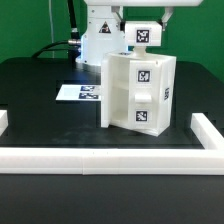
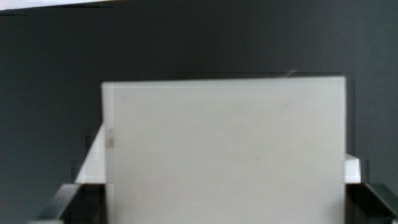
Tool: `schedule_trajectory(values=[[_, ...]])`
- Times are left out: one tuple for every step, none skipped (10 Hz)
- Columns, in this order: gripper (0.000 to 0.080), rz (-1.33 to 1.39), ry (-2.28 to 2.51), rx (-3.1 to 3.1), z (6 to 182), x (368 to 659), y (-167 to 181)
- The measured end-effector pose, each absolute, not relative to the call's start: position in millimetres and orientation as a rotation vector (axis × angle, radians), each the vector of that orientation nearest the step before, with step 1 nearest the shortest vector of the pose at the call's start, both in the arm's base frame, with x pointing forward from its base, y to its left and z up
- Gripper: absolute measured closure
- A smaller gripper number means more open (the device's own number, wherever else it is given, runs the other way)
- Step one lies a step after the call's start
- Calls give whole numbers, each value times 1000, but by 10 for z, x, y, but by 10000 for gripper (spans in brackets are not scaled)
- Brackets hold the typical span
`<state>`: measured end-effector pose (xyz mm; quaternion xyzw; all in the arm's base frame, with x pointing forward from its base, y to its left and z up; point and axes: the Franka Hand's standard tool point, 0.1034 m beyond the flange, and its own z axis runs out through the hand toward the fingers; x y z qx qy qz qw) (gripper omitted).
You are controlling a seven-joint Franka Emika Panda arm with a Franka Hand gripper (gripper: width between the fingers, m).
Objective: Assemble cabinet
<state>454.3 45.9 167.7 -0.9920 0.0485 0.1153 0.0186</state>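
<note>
The cabinet [image 1: 138, 95] stands upright in the middle of the black table, a white boxy body with several square tags on its faces. Right above its top, my gripper [image 1: 147, 14] holds a white tagged panel [image 1: 145, 34]. In the wrist view this panel [image 2: 222, 140] fills the space between my two dark fingers [image 2: 57, 205], which press on its two sides. My gripper [image 2: 217, 216] is shut on it. The cabinet below is hidden in the wrist view.
The marker board [image 1: 80, 93] lies flat on the table at the exterior view's left of the cabinet. A long low white border rail [image 1: 100, 157] runs along the front, with short arms at both ends. The robot's white base [image 1: 98, 38] stands behind.
</note>
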Motion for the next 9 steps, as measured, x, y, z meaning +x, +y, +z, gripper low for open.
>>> schedule_trajectory(values=[[235, 364, 147, -3081, 1654, 4520, 469], [235, 362, 139, -3083, 1611, 4516, 467], [235, 354, 130, -3085, 1579, 4534, 446], [235, 351, 108, -3083, 1580, 4548, 416], [235, 350, 110, -3084, 1581, 4560, 415], [235, 350, 109, -3084, 1580, 4559, 416], [235, 350, 109, -3084, 1580, 4559, 416], [235, 350, 109, -3084, 1580, 4559, 416], [235, 350, 109, -3084, 1580, 4559, 416]])
